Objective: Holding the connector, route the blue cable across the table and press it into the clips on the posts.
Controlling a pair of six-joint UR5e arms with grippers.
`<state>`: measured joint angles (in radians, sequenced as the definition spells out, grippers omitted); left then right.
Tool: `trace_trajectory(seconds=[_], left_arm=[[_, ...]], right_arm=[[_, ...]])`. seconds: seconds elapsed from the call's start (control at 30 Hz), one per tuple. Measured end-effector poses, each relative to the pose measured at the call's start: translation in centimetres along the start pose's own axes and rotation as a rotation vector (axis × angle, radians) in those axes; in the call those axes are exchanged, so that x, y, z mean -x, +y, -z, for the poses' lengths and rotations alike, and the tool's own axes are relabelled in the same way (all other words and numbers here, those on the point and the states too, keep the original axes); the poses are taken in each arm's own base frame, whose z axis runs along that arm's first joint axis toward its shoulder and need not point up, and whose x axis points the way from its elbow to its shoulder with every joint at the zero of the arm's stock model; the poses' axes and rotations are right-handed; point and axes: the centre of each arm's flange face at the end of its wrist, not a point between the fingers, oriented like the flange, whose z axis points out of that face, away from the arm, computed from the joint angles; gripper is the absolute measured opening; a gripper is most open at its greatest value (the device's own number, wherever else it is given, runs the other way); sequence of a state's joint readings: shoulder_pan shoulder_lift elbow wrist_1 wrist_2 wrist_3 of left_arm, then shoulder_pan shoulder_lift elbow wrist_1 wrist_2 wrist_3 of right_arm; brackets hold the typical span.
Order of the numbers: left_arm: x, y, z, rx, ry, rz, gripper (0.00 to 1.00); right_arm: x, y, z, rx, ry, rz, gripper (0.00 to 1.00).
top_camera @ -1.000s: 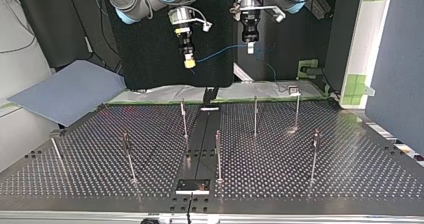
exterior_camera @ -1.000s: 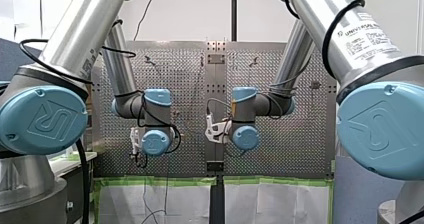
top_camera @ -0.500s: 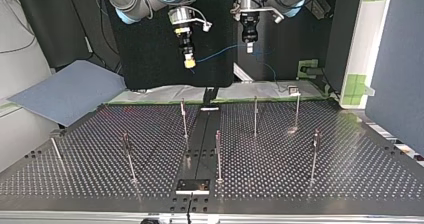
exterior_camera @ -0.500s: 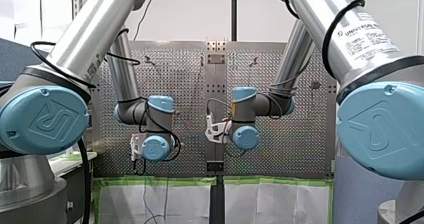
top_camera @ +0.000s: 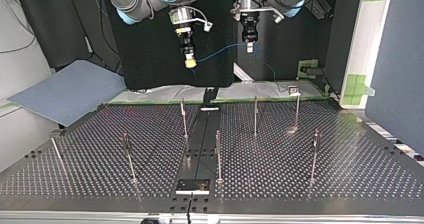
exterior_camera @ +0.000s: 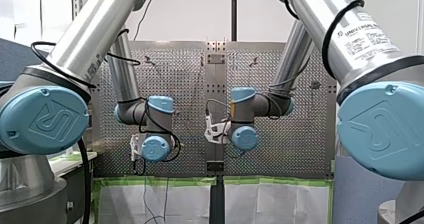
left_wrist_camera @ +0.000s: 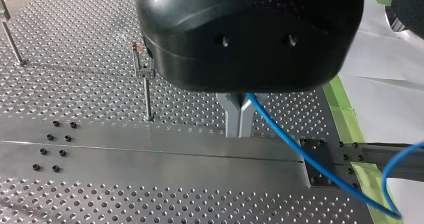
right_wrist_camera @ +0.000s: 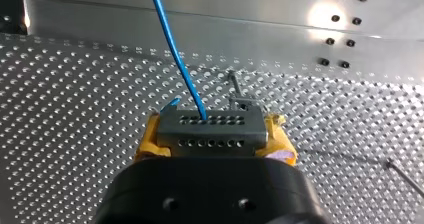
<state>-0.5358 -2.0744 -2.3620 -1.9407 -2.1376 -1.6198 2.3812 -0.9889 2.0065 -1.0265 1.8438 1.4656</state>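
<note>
Blue cable [top_camera: 220, 50]: up in mid-air, strung between both grippers, well above the posts [top_camera: 255, 115] on the table [top_camera: 310, 184]. Ends in the grey connector [right_wrist_camera: 210, 129] (clamped between my right gripper's [top_camera: 189, 63] yellow pads). Further along, pinched by my left gripper's [left_wrist_camera: 239, 119] closed metal fingers.

The cable [right_wrist_camera: 175, 49] is bright blue. The connector [right_wrist_camera: 210, 129] is grey with two rows of small dark holes. My right gripper [right_wrist_camera: 212, 135] has yellow pads [right_wrist_camera: 146, 144] and a black body; my left gripper [left_wrist_camera: 239, 133] is black with grey metal fingers [left_wrist_camera: 231, 114]. The table [top_camera: 340, 179] is silvery, dotted all over with holes. Green tape [exterior_camera: 160, 180] runs at the front view's 6 o'clock.
</note>
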Motion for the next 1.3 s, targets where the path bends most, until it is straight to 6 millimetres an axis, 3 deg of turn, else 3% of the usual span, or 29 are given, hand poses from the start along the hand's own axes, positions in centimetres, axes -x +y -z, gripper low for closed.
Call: trace_trajectory(seconds=[0.2, 0.37, 0.8, 1.0, 1.3], left_arm=[[0.0, 0.0, 0.0, 0.0, 0.0, 0.0, 0.0], [0.0, 0.0, 0.0, 0.0, 0.0, 0.0, 0.0], [0.4, 0.3, 0.3, 0.01, -0.012, 0.007, 0.0], [1.4, 1.6, 1.8, 0.039, -0.028, 0.024, 0.0], [3.9, 3.6, 2.0, 0.15, -0.027, 0.0, 0.0]], right_arm=[[2.7, -2.1, 1.6, -0.016, -0.088, 0.036, 0.0], [5.3, -2.5, 3.0, -0.03, -0.175, 0.068, 0.0], [6.1, -2.4, 3.6, -0.037, -0.231, 0.087, 0.0], [3.0, -3.3, 1.7, -0.034, -0.177, 0.036, 0.0], [-4.5, -4.7, -1.7, -0.098, -0.076, -0.064, 0.0]])
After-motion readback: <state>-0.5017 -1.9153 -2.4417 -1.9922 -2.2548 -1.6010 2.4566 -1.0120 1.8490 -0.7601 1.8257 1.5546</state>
